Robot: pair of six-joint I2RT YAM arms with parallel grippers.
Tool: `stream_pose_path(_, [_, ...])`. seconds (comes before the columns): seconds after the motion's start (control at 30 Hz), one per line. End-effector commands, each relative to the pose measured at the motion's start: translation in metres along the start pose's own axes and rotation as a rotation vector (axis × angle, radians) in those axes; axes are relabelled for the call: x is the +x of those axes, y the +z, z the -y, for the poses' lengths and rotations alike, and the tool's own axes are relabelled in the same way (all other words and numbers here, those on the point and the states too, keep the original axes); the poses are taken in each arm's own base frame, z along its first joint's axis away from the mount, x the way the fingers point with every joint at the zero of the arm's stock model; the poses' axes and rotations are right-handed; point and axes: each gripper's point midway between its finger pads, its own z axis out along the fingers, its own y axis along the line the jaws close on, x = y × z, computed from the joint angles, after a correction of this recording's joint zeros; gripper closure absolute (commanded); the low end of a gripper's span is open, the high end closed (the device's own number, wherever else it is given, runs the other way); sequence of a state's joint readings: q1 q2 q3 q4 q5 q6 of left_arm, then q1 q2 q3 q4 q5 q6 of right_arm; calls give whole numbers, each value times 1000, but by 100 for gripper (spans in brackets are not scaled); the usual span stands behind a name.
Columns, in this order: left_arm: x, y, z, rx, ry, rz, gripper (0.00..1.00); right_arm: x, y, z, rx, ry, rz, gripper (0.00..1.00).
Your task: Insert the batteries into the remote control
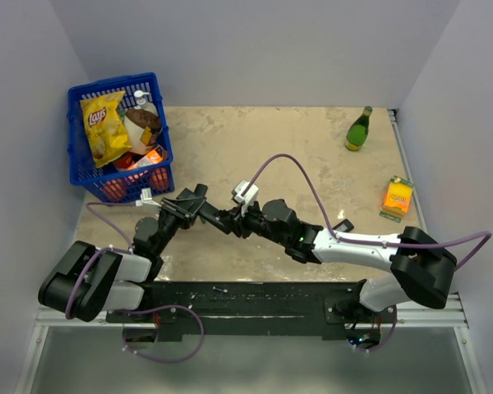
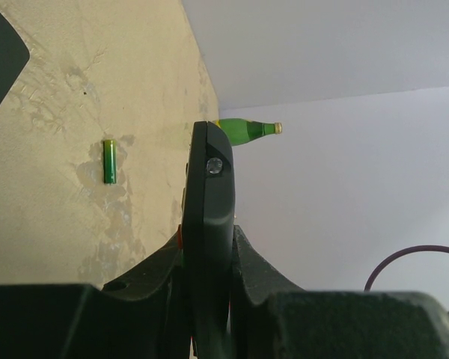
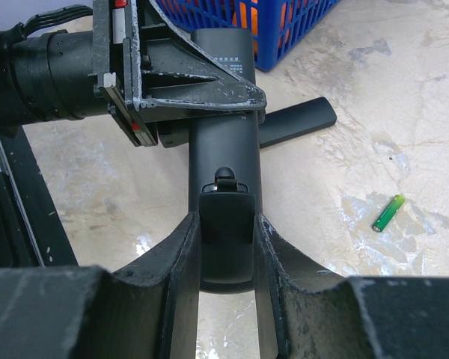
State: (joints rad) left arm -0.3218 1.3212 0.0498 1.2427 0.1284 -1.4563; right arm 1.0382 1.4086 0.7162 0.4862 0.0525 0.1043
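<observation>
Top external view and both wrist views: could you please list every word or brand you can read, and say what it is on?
"Lay's": on the yellow chip bag in the blue basket.
Orange carton: its print is too small to read.
Remote control: there is a line of pale print on its back, too blurred to read.

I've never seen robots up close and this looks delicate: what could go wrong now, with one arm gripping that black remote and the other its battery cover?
1. The long matte black remote control is pinched by the left tool and its battery cover by the right tool at once; if they pull unevenly, it may twist or slip out.
2. The small green cylindrical battery lies loose on the mottled beige tabletop; being round, it could roll if nudged.
</observation>
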Motion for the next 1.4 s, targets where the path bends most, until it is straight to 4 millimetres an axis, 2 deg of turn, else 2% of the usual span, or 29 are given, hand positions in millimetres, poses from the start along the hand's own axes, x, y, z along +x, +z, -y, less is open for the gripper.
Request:
stream_pose_path(0.0, [11, -92, 54, 349, 2, 8, 100, -3, 7, -3, -20, -23, -7, 84])
stream_pose_path(0.1, [11, -93, 54, 350, 5, 6, 100, -2, 7, -3, -23, -26, -12, 80])
stream_pose_path(0.3, [11, -93, 53, 348, 5, 4, 100, -3, 7, -2, -15, -23, -10, 78])
stream_pose_path(0.7, [12, -92, 54, 352, 9, 0, 100, -3, 7, -1, -10, -14, -11, 63])
stream_pose_path(0.97, [13, -91, 53, 346, 12, -3, 100, -4, 7, -1, -9, -12, -6, 59])
stream_pose_path(1.37, [17, -88, 54, 356, 49, -28, 100, -22, -4, -7, -33, 10, 40, 36])
